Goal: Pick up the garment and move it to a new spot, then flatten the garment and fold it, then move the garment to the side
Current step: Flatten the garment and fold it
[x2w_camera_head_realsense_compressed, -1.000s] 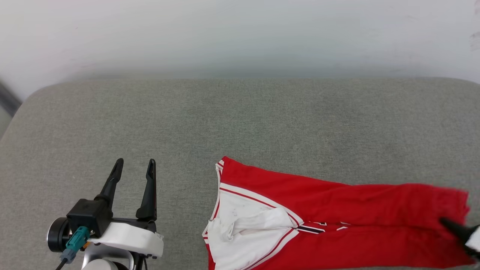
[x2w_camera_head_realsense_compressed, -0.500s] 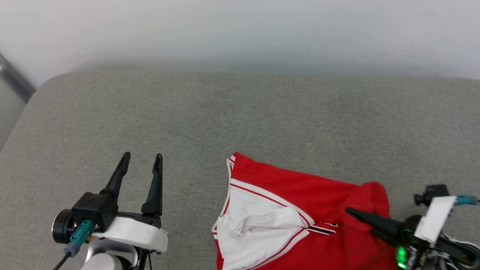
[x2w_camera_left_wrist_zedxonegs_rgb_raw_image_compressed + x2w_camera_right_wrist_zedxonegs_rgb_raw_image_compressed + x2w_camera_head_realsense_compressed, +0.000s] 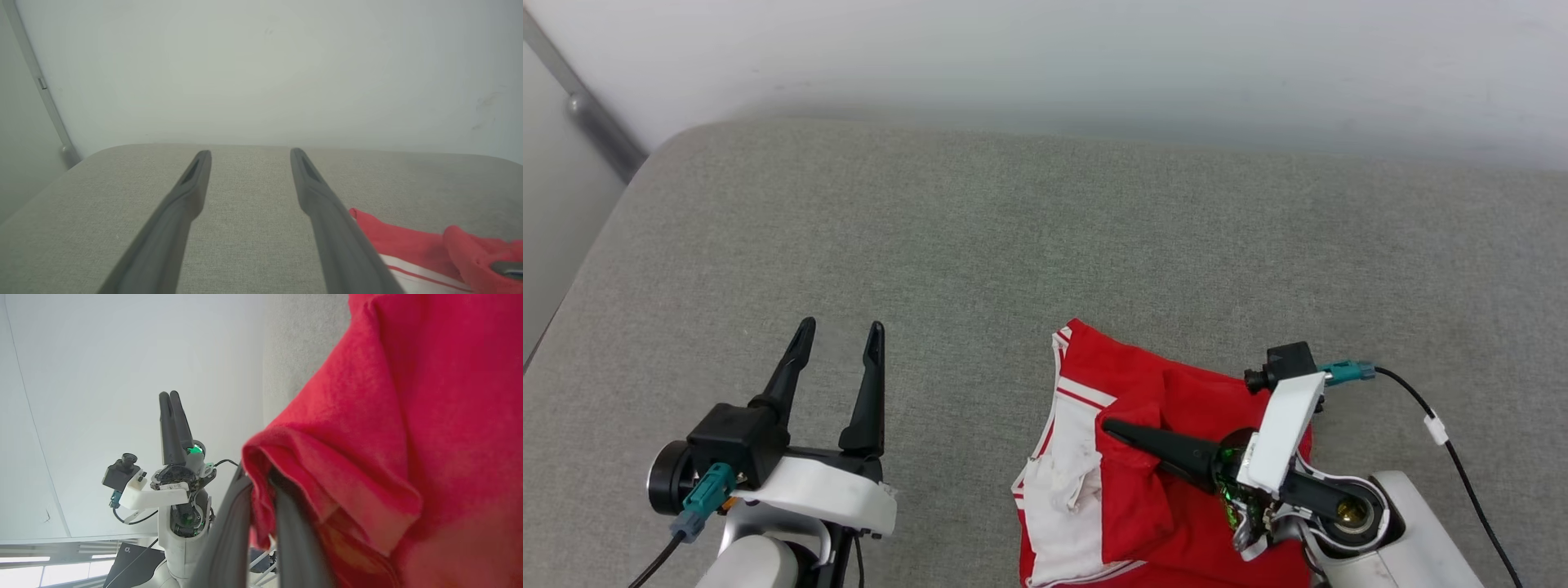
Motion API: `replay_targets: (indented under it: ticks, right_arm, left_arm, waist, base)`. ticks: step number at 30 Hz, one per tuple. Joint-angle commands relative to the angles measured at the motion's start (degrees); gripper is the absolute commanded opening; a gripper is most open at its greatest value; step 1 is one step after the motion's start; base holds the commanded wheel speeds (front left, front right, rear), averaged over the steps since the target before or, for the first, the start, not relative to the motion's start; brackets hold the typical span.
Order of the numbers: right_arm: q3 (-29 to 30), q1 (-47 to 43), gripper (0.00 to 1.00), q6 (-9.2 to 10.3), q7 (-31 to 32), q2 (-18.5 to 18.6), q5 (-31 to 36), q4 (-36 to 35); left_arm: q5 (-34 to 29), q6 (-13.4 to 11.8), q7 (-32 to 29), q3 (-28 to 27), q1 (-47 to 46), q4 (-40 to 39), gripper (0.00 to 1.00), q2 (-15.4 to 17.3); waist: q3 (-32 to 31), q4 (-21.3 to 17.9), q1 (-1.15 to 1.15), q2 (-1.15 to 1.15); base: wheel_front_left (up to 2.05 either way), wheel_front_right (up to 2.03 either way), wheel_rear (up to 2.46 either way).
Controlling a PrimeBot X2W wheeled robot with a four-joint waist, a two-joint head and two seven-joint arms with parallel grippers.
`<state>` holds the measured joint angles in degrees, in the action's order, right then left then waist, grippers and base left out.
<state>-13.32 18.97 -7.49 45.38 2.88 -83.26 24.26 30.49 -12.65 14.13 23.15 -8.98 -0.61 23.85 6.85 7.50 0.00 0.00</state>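
The right gripper (image 3: 1112,429) pinches a red fold above the garment (image 3: 1176,392); the left gripper (image 3: 840,339), open, waits left of the garment.

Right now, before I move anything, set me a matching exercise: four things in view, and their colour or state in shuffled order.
Things:
1. left hand
2. right hand
3. shirt
4. cushion

States:
A. grey, lying under everything
B. open, holding nothing
C. red and white, partly folded over itself
D. shut on a fold of red cloth

Pairs: 1-B, 2-D, 3-C, 4-A
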Motion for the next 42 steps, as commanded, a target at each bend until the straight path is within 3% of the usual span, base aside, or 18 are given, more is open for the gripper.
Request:
replay_targets:
  ticks: [1,4,5,14,19,21,24,28,31,38,42]
  right_arm:
    - [-1.9,1.2,0.0,0.0,-2.0,0.0,0.4,0.4]
    - [-3.8,1.8,0.05,0.0,-4.0,0.0,3.0,1.8]
    - [-5.4,2.4,1.0,0.0,-5.6,0.0,4.8,2.9]
    - [-12.3,6.1,1.0,0.0,-10.2,2.9,11.8,0.6]
    - [-21.1,8.9,1.0,0.0,-16.4,8.9,21.3,-7.8]
    - [-24.0,10.5,1.0,0.02,-19.3,13.2,27.1,-10.1]
    - [-23.9,10.9,1.0,0.0,-25.4,16.8,35.3,-10.7]
    - [-17.5,7.7,1.0,0.01,-31.0,19.9,44.3,-9.3]
    - [-10.9,4.6,1.0,0.01,-34.4,20.2,50.0,-9.4]
    - [5.8,-4.6,1.0,0.02,-44.0,16.8,60.0,-13.5]
    - [11.8,-9.7,1.0,0.01,-49.7,13.2,63.4,-16.9]
  left_arm:
    - [-0.1,0.2,0.4,0.0,-0.8,0.3,1.0,-0.5]
    - [0.3,0.6,0.4,-0.1,-1.0,0.5,1.0,-0.9]
    - [-0.2,0.4,0.7,-0.3,-1.1,0.6,1.0,-1.0]
    - [-1.1,1.1,0.9,-0.9,-1.9,1.1,1.0,-1.9]
    - [-1.6,1.5,1.0,-1.2,-1.9,1.7,1.0,-2.2]
    - [-1.7,1.6,1.1,-1.5,-1.6,2.0,1.0,-2.3]
    - [-1.7,1.6,1.1,-1.8,-1.0,2.3,1.0,-2.4]
    - [-1.8,1.2,1.1,-2.4,-0.2,2.6,1.0,-2.4]
    - [-1.5,1.1,1.1,-2.8,0.5,2.7,1.0,-2.3]
    - [-1.4,0.2,1.2,-3.7,2.0,2.5,1.0,-1.8]
    - [-1.1,0.0,1.2,-4.0,2.9,2.7,1.0,-1.5]
  waist:
    - [0.8,0.3,0.0,0.0]
    - [1.3,0.3,0.0,0.0]
    - [1.9,0.1,0.0,0.0]
    - [3.6,-1.0,0.0,0.0]
    - [3.5,-1.5,0.0,0.0]
    - [3.2,-1.7,0.0,0.0]
    - [2.4,-2.1,0.0,0.0]
    - [1.3,-2.9,0.0,0.0]
    - [0.8,-4.0,0.0,0.0]
    - [-0.9,-6.5,0.0,0.0]
    - [-1.8,-7.4,0.0,0.0]
  base:
    - [0.0,0.0,0.0]
    - [0.0,0.0,0.0]
    - [0.0,0.0,0.0]
    - [0.0,0.0,0.0]
    - [0.0,0.0,0.0]
    - [0.0,0.0,0.0]
    - [0.0,0.0,0.0]
    - [0.0,0.0,0.0]
    - [0.0,0.0,0.0]
    - [0.0,0.0,0.0]
    - [0.0,0.0,0.0]
